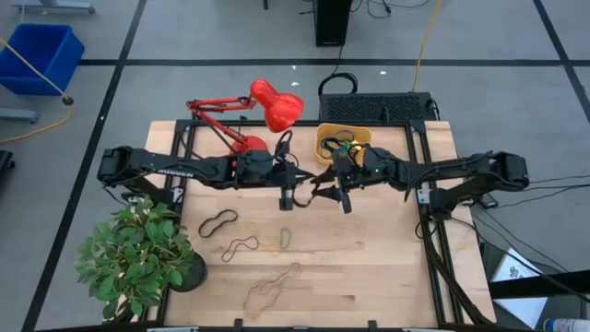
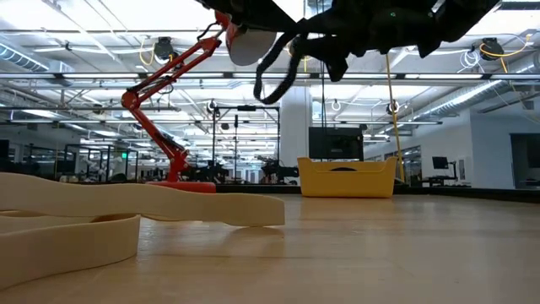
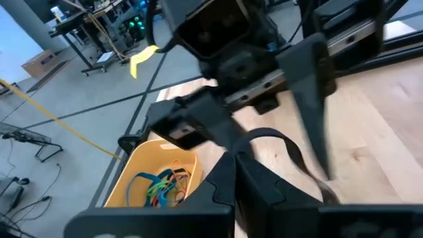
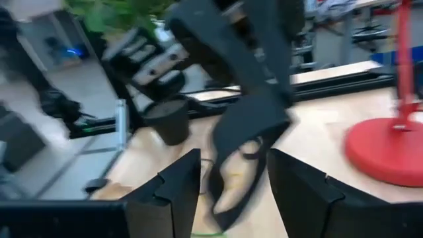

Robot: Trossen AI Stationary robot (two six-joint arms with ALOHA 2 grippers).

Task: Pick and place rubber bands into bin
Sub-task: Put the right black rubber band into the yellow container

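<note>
Two dark arms met above the middle of the wooden table [image 1: 387,277], the left gripper [image 1: 289,195] pressed together on a black rubber band [image 3: 291,149] that hung as a loop between it and the right gripper [image 1: 343,197], whose fingers [image 4: 301,188] stood spread. In the right wrist view the left arm's fingers filled the space directly ahead of those spread fingers, blocking part of the tabletop beyond. The orange-yellow bin [image 1: 324,138] sat near the far edge of the table, just behind the right gripper, with blue, green and orange bands [image 3: 162,186] already lying tangled inside it. Beside the bin stood a red desk lamp [image 1: 267,106], its round base [image 4: 386,149] resting on the table near the left arm. More bands lay loose on the wood in front of the arms: a black loop [image 1: 218,222], another dark one [image 1: 241,247], a small green one [image 1: 285,237] and a larger tan tangle [image 1: 270,290] nearer the front edge. A potted plant [image 1: 138,254] occupied the table's front left corner. From table height, a wide tan band [image 2: 126,207] sprawled across the foreground, with the bin seen well behind it. A large blue bin [image 1: 41,55] stood on the floor, well apart from the table.
</note>
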